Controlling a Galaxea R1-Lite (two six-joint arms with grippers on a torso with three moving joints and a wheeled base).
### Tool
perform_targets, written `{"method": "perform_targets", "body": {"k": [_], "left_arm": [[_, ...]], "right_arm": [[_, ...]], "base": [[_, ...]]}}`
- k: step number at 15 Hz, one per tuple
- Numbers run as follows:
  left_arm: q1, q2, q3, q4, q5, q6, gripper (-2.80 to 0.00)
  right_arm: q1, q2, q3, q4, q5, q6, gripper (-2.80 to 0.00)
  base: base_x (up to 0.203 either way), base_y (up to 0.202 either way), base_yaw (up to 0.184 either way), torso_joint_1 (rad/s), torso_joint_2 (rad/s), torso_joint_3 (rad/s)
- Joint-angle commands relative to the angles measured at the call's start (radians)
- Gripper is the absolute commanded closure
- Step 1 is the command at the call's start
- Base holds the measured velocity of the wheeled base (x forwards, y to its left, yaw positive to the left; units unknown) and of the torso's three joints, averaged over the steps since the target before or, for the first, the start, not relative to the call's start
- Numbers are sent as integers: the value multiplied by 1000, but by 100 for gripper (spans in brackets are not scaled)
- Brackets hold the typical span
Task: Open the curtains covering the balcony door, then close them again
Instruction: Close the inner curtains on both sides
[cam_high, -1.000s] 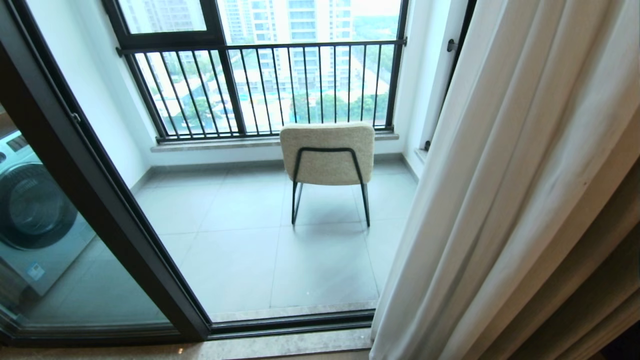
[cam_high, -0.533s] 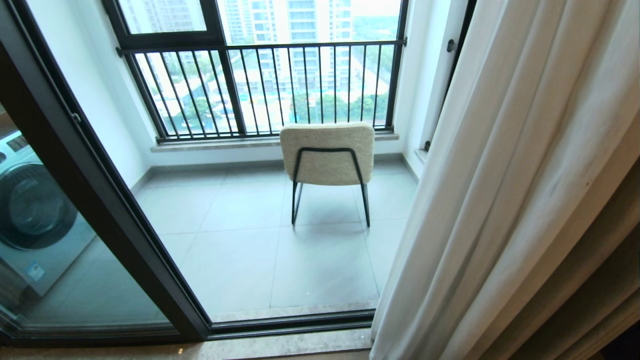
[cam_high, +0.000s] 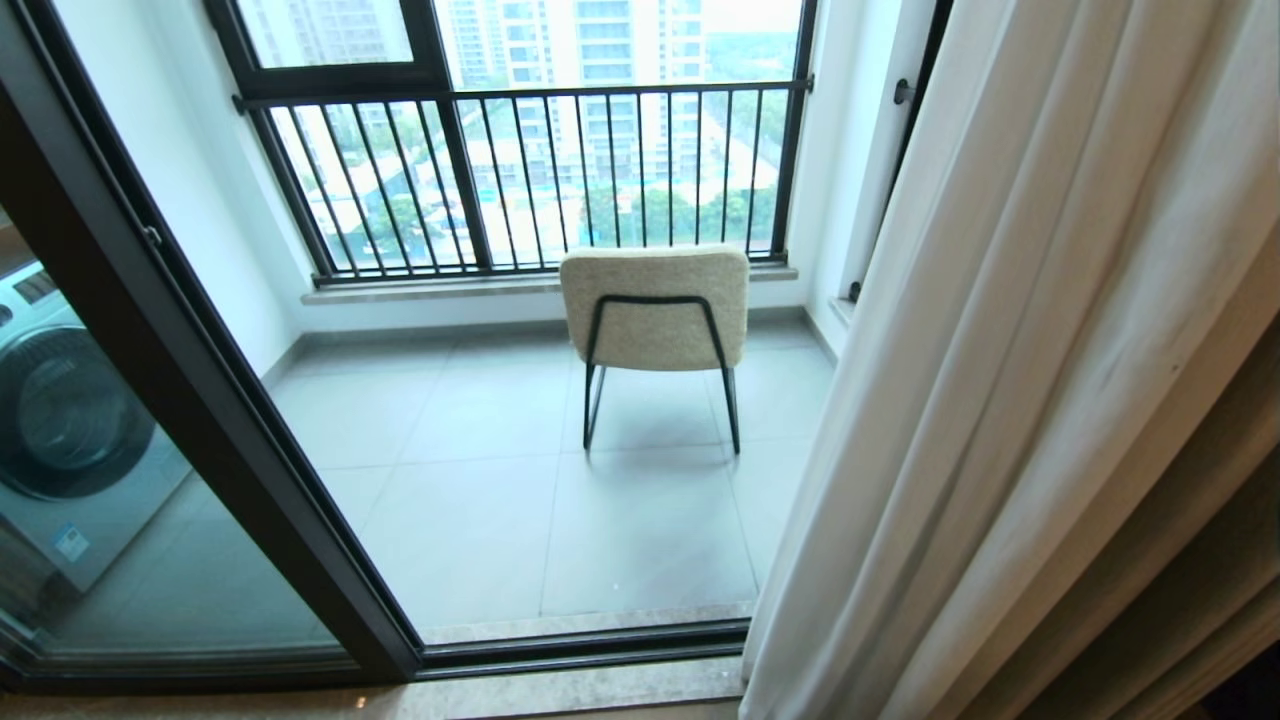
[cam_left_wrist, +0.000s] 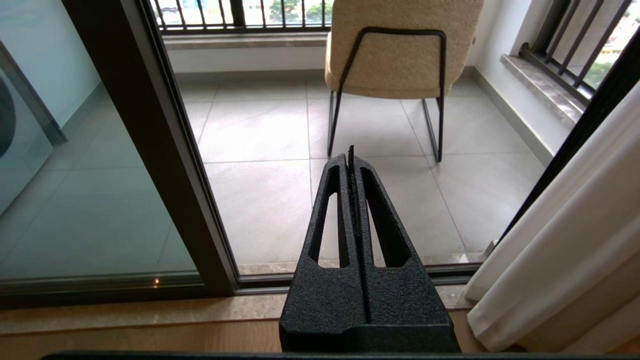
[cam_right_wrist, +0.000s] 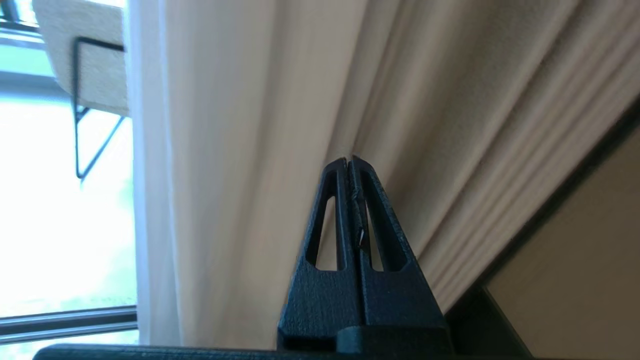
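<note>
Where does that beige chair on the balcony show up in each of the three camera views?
Head view: the chair stands mid-frame, its back toward the camera, before the railing window.
Left wrist view: at the top, beyond the shut left claw.
Right wrist view: upper left corner, beside the white curtain.
Shared landmark: the curtain.

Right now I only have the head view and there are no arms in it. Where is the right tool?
Observer: Right tool is shut, its tip up at a fold of the curtains.
Operator: Holding fabric?
Observer: No fabric shows pinched in it; I cannot tell whether the tip touches.
Operator: Left tool?
Observer: Left tool is shut and empty. It points through the doorway at the chair, apart from the curtains.
</note>
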Motion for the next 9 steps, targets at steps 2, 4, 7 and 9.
{"method": "perform_targets", "body": {"k": [2, 4, 7, 9], "left_arm": [[0, 0, 0, 0, 0, -1, 0], [0, 0, 0, 0, 0, -1, 0], [0, 0, 0, 0, 0, 0, 0], [0, 0, 0, 0, 0, 0, 0]], "right_arm": [[-28, -25, 4, 49, 92, 0, 0], [-34, -44, 4, 120, 110, 41, 0], [-29, -177, 4, 209, 155, 86, 0], [-25, -211, 4, 260, 213, 116, 0]], "base": [[0, 0, 0, 0, 0, 0], [0, 0, 0, 0, 0, 0], [0, 0, 0, 0, 0, 0], [0, 0, 0, 0, 0, 0]]}}
